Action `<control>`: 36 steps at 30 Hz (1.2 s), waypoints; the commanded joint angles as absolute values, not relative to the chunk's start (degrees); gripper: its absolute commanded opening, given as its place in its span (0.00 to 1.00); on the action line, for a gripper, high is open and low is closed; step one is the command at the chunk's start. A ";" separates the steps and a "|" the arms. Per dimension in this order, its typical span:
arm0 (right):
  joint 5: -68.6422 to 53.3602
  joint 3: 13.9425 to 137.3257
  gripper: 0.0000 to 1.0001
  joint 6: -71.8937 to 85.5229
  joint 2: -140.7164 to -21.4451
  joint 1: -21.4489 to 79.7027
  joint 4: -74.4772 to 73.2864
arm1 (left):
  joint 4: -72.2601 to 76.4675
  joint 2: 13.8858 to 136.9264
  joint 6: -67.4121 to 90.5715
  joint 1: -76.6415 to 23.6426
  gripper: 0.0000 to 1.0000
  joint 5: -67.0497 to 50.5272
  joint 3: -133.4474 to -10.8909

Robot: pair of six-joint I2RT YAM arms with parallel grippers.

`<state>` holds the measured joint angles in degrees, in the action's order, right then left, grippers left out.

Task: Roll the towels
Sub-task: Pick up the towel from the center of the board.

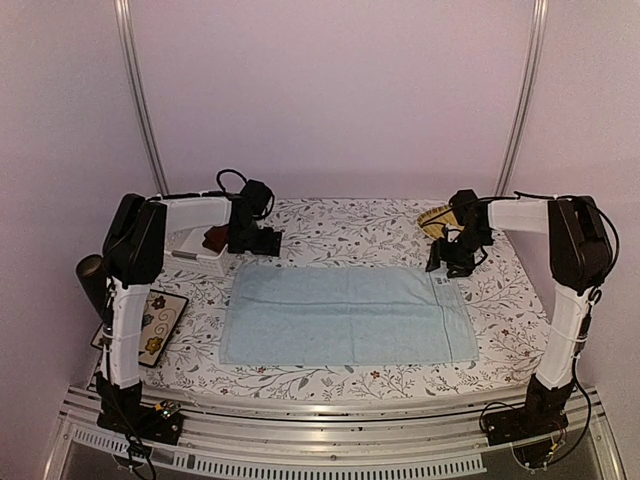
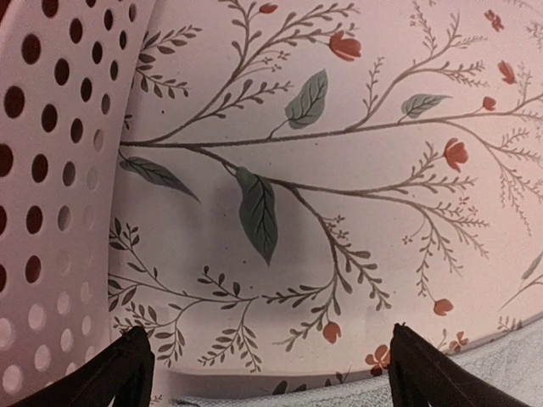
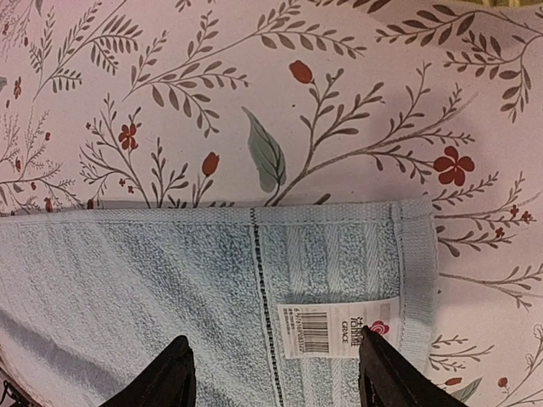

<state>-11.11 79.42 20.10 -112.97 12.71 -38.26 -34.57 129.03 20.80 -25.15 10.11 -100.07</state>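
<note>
Between the spread fingers [image 3: 170, 381] of the right gripper [image 3: 276, 377] lies the far right corner of the light blue towel [image 3: 153, 288]. Its barcode label [image 3: 327, 329] sits just inside the right-hand finger and a dark stitched line runs about midway between the fingers. The jaws stand partly apart with nothing clamped in them. Whether the tips touch the cloth cannot be told. Beyond the fingertips, the towel's hemmed edge gives way to the floral tablecloth [image 3: 339, 102].

The left gripper [image 2: 271, 381] has its fingers [image 2: 127, 377] fully spread and empty over bare tablecloth. A strip of the blue towel's edge shows just beside the right-hand finger, and the white perforated basket [image 2: 51, 170] rises to the left of the left-hand one.

From above, the blue towel lies flat and unrolled, with both grippers at its far corners. The rust-red towel [image 1: 213, 238] sits in the basket to the left of the left gripper. A yellow woven mat [image 1: 435, 218] lies behind the right gripper.
</note>
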 commanded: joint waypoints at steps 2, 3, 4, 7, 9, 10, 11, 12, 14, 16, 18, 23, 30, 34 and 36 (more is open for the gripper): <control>-10.67 80.72 0.67 19.68 -115.75 12.22 -37.13 | -38.15 132.35 21.31 -22.92 0.97 12.81 -106.70; -10.68 80.82 0.67 19.73 -115.94 12.15 -37.17 | -38.27 132.72 21.43 -22.50 0.97 12.42 -106.92; -10.64 80.92 0.67 19.81 -116.08 12.07 -37.23 | -38.26 132.89 21.55 -22.08 0.97 12.32 -106.97; -10.61 81.06 0.67 19.66 -115.93 11.70 -36.90 | -38.23 133.04 21.40 -20.89 0.97 12.55 -106.94; -10.82 81.63 0.67 19.30 -116.07 11.20 -37.27 | -38.25 133.04 20.75 -20.07 0.97 12.34 -107.36; -11.10 82.03 0.67 18.89 -116.10 10.91 -37.53 | -38.23 132.82 20.49 -19.71 0.97 12.05 -107.54; -11.32 82.40 0.67 18.59 -116.10 10.65 -37.73 | -38.19 132.54 20.22 -19.49 0.97 11.70 -107.50; -11.71 82.74 0.67 18.20 -115.98 10.30 -37.83 | -38.15 132.21 19.65 -19.37 0.97 10.87 -107.57; -12.90 83.76 0.67 17.12 -115.72 9.32 -38.65 | -38.31 131.20 18.81 -19.45 0.97 8.65 -107.22; -14.15 85.08 0.67 16.21 -115.50 8.15 -39.43 | -38.24 129.47 18.38 -19.44 0.97 6.36 -105.39; -14.00 86.65 0.67 14.72 -115.55 7.03 -41.24 | -38.23 127.59 18.35 -19.42 0.97 5.29 -102.65; -11.04 88.57 0.67 11.89 -116.46 6.04 -44.19 | -38.11 122.74 18.75 -19.87 0.93 3.00 -97.60; -10.16 89.11 0.62 11.36 -118.67 5.98 -42.80 | -38.14 119.95 19.13 -20.86 0.86 4.74 -94.10; -11.17 90.02 0.55 10.93 -120.86 5.98 -42.96 | -38.41 120.21 18.77 -21.01 0.82 5.82 -92.96; -11.00 90.26 0.54 10.66 -121.55 5.97 -42.95 | -38.41 120.50 18.53 -21.09 0.79 6.35 -92.20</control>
